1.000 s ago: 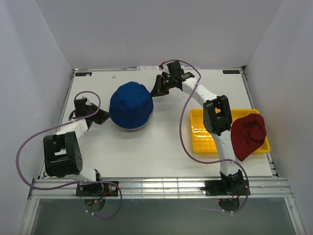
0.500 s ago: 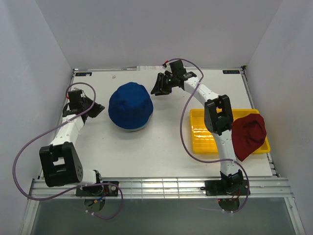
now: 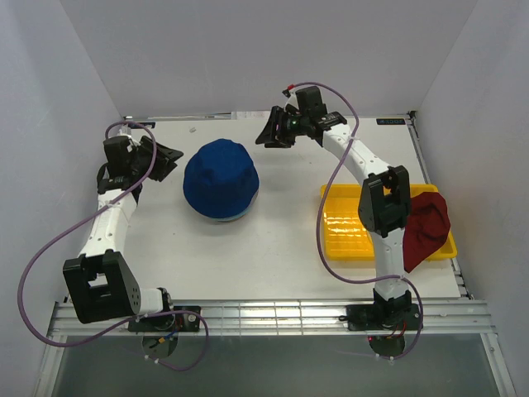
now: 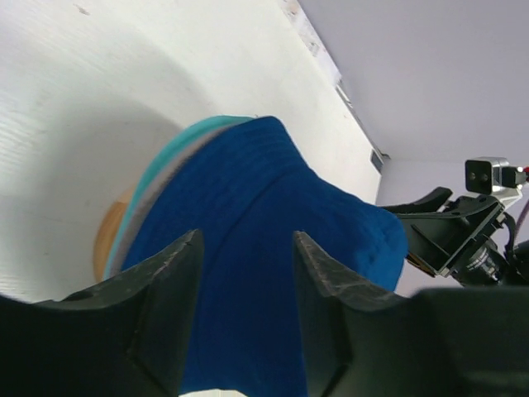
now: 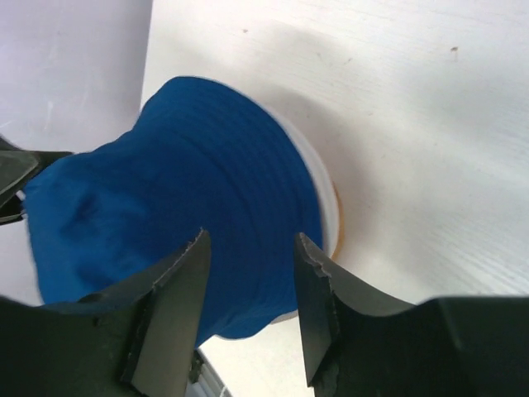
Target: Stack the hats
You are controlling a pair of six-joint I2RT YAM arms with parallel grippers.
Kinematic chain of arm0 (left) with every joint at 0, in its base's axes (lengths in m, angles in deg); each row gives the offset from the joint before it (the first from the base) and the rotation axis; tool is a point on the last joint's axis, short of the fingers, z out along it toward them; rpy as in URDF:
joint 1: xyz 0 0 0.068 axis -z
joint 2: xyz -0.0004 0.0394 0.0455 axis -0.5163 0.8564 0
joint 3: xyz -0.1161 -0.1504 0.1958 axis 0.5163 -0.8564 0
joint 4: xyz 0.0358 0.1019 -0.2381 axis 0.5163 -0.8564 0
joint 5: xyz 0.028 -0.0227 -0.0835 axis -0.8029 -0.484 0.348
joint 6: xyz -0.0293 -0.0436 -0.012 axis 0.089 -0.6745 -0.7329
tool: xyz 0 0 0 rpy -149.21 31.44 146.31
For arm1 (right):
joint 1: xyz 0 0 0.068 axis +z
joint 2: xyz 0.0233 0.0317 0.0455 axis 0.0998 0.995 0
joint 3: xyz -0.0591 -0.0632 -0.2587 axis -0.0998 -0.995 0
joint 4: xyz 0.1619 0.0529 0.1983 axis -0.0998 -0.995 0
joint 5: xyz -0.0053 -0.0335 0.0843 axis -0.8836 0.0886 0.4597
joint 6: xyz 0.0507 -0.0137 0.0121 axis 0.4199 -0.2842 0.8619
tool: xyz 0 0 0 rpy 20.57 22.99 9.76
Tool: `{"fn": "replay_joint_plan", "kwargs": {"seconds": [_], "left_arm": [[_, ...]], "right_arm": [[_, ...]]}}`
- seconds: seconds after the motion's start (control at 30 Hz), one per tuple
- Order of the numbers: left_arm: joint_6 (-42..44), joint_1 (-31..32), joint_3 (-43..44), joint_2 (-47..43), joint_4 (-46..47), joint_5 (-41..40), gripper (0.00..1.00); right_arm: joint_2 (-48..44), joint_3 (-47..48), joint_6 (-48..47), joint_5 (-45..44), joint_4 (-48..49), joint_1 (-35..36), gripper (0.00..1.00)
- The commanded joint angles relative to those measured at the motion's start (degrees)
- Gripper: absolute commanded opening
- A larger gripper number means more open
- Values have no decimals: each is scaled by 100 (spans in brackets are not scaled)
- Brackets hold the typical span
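A royal blue hat (image 3: pixel 221 180) sits on top of a pile in the middle of the table. In the left wrist view the blue hat (image 4: pixel 273 248) covers a teal brim (image 4: pixel 183 142) and a grey layer (image 4: pixel 155 192), with a wooden stand (image 4: pixel 107 241) showing below. A dark red hat (image 3: pixel 426 228) lies on the right end of the yellow tray (image 3: pixel 340 236). My left gripper (image 3: pixel 169 157) hangs open just left of the pile, apart from it. Behind the pile to the right, my right gripper (image 3: pixel 266 135) is open too, holding nothing. Both wrist views look at the blue hat (image 5: pixel 165 182) between bare fingers.
The right arm's forearm (image 3: pixel 382 207) crosses over the yellow tray and hides part of the dark red hat. White walls close in the table on the left, back and right. Purple cables loop around both arms.
Both grippers have opened and drawn away from the blue hat. The left one went mostly straight up, the right one up and toward the back. The hat stays on the pile.
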Motion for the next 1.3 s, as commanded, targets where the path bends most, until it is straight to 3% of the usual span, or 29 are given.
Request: {"fn": "replay_joint_plan", "kwargs": {"seconds": [0.0,0.33,0.53,0.8,1.27], "left_arm": [[-424,-10,-184,-200,519,779,59],[-1048,174,-422,-306,678,1105,63],[-1277,384,-694,-201,898,1009,62],[-1470,631,-1248,-42,1267,701,48],[-1216,666,-1837,2,1329,350,45]], "right_arm": [[-606,-398,275,177,343,85,52],[-1038,-979,557,230,634,375,66],[-871,-1110,855,212,862,533,66],[-625,-1497,1260,124,1345,666,66],[-712,-1648,1146,-42,1601,639,66]]}}
